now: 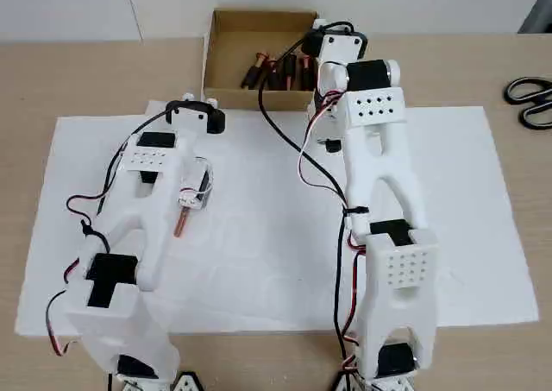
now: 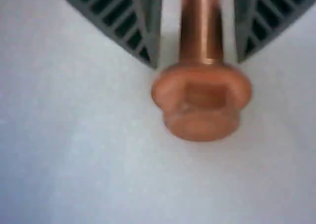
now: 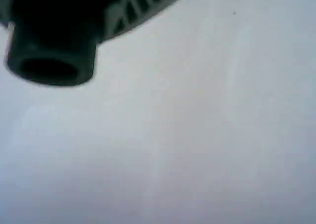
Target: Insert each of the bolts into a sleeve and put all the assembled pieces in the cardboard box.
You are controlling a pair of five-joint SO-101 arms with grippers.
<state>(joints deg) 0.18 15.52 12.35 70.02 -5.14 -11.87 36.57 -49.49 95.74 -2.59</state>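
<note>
A copper bolt (image 2: 200, 103) with a flanged head points out from between the grey fingers (image 2: 133, 21) of my left gripper (image 2: 197, 61), which is shut on its shaft. In the high view this bolt (image 1: 181, 220) hangs low over the left half of the white sheet, under the left gripper (image 1: 185, 203). My right gripper (image 1: 330, 141) is just in front of the cardboard box (image 1: 210, 54), shut on a black sleeve (image 3: 49, 51) with its open bore showing, above the sheet. Several assembled dark and copper pieces (image 1: 280, 70) lie in the box.
A large white paper sheet (image 1: 259, 261) covers the wooden table. Black scissors (image 1: 530, 100) lie at the far right edge, off the sheet. Red and black cables run along both arms.
</note>
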